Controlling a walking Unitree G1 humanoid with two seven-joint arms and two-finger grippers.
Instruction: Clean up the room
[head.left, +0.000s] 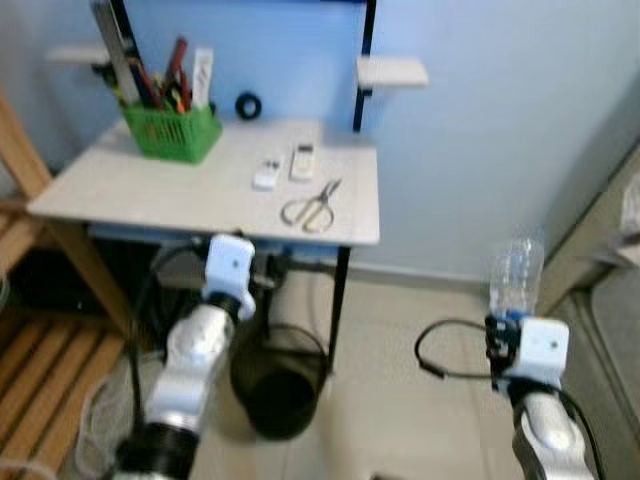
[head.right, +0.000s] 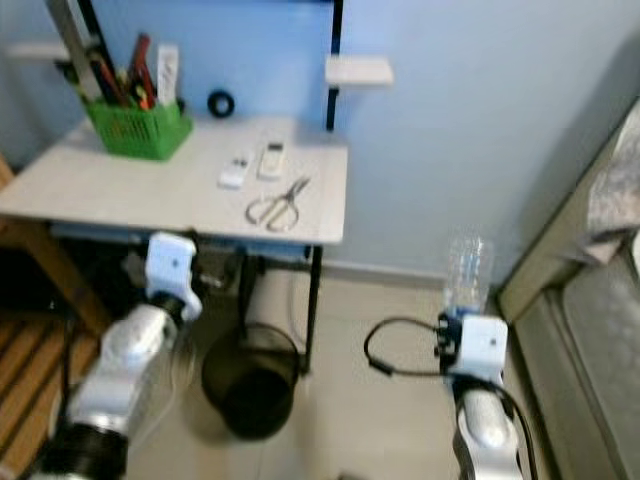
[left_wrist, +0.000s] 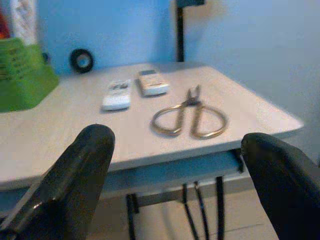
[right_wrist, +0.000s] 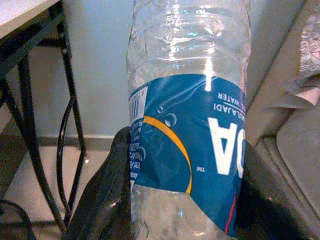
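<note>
My right gripper (head.left: 503, 335) is shut on a clear plastic water bottle (head.left: 516, 272) with a blue label (right_wrist: 200, 150), held upside down over the floor to the right of the table. Its black fingers (right_wrist: 107, 195) press both sides of the bottle. My left gripper (left_wrist: 180, 150) stands open at the front edge of the white table (head.left: 130, 190), higher than the tabletop and holding nothing. On the table lie metal scissors (head.left: 312, 207), two white remotes (head.left: 267, 174) (head.left: 303, 161), a black tape roll (head.left: 248, 105) and a green basket (head.left: 172, 130) of tools. A black bin (head.left: 282, 392) stands under the table.
A wooden frame (head.left: 30, 160) and slats stand at the left. A grey cushioned seat (head.left: 610, 300) is at the right. A white shelf (head.left: 392, 71) juts from the blue wall behind the table. A black cable (head.left: 445, 350) loops beside my right wrist.
</note>
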